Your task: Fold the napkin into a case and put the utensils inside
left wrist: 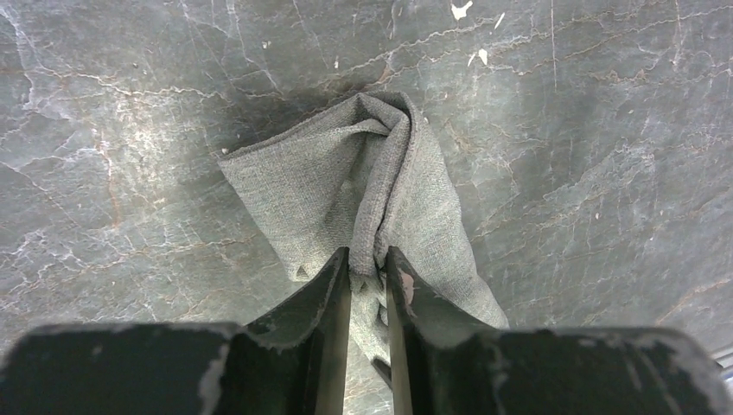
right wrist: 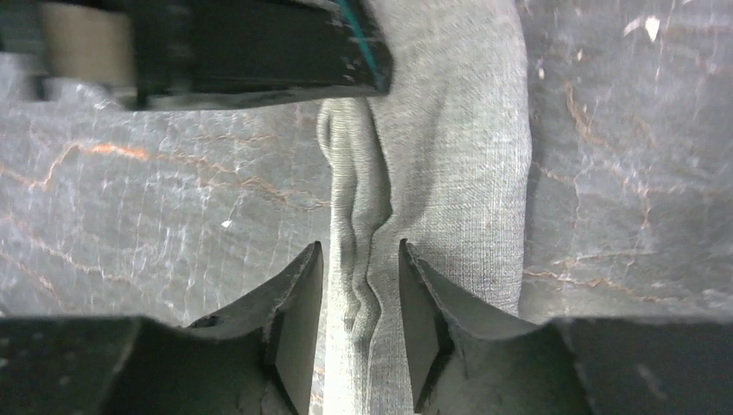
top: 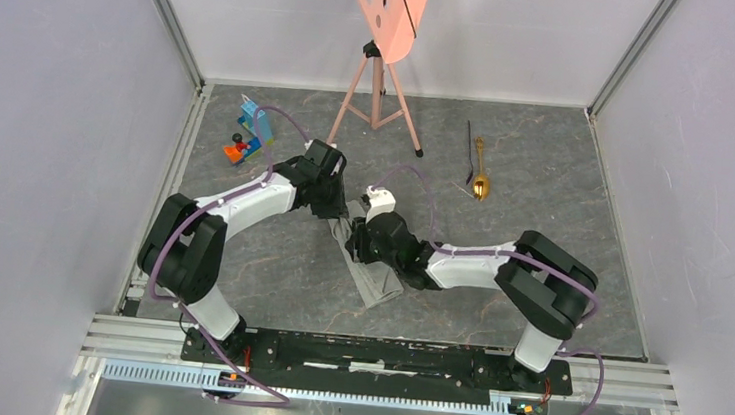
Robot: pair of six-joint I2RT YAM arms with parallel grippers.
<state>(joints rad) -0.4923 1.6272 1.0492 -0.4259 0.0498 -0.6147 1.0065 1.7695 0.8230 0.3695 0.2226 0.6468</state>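
The napkin (top: 375, 273) lies as a narrow, bunched light-grey strip on the marble table between the two arms. My left gripper (top: 340, 215) is at its far end. In the left wrist view the left gripper (left wrist: 367, 259) is part open around a gathered pinch of the napkin (left wrist: 311, 181). My right gripper (top: 364, 243) hovers over the strip's middle. In the right wrist view the right gripper (right wrist: 360, 255) stands open astride a raised ridge of the napkin (right wrist: 467, 173), with gaps on both sides. The gold spoon (top: 480, 182) and the thin black utensil (top: 470, 146) lie together at the back right.
A pink perforated board (top: 386, 8) on tripod legs stands at the back centre. Blue and red toy blocks (top: 247, 135) sit at the back left. Grey walls close in both sides. The left arm's dark gripper body (right wrist: 259, 52) crosses the top of the right wrist view.
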